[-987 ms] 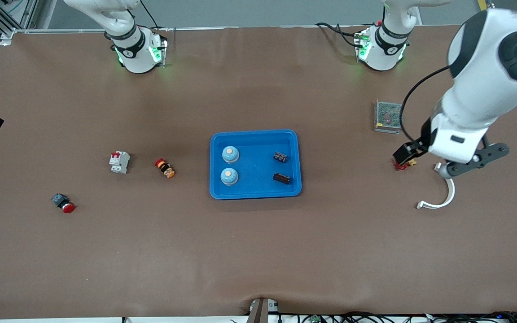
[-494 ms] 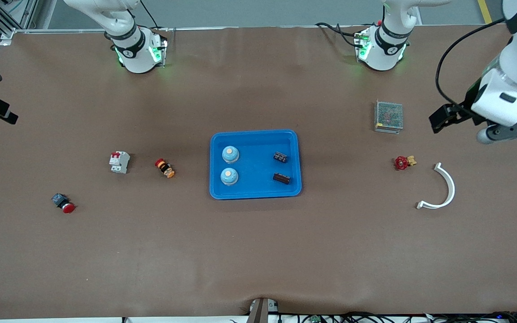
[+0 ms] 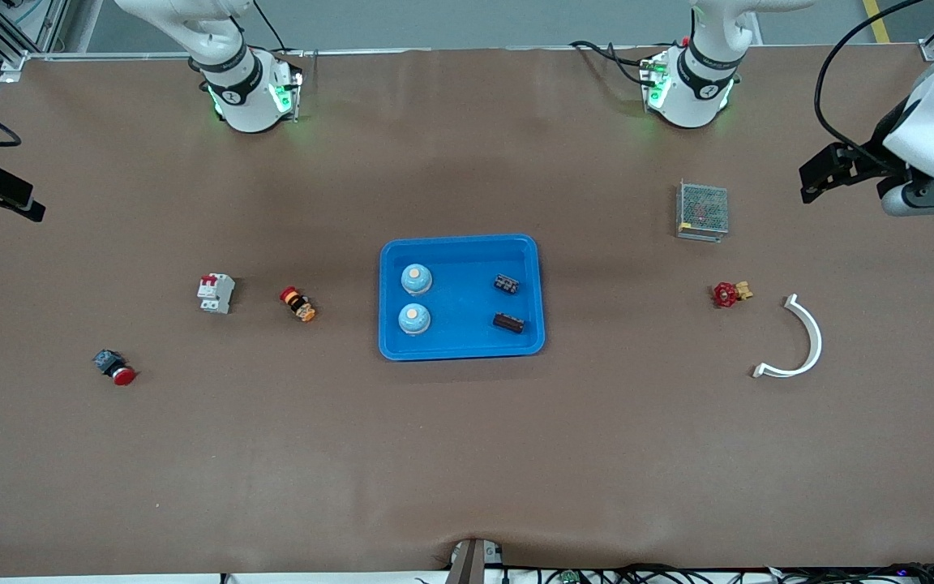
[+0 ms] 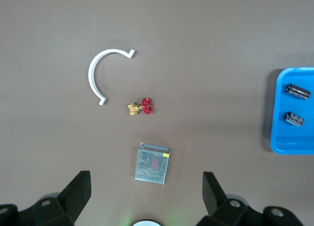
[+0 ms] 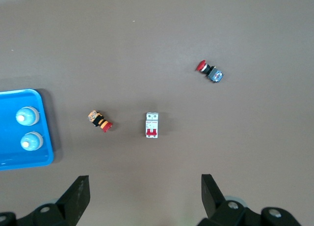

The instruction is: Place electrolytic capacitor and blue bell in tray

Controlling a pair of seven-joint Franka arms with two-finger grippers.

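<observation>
Two blue bells (image 3: 416, 278) (image 3: 413, 318) and two capacitors (image 3: 506, 283) (image 3: 509, 322) already lie in the tray (image 3: 461, 350), so you likely have nothing left to place. Your left gripper (image 4: 145, 189) hangs high over the left arm's end of the table, jaws spread wide and empty; the right gripper (image 5: 145, 189) hangs likewise over the right arm's end. Risk now is a needless reach: sweeping low could knock the mesh box (image 3: 702, 209) or valve (image 3: 728, 294). You can't read the capacitors' markings, and the right gripper is mostly cut off in the front view.
</observation>
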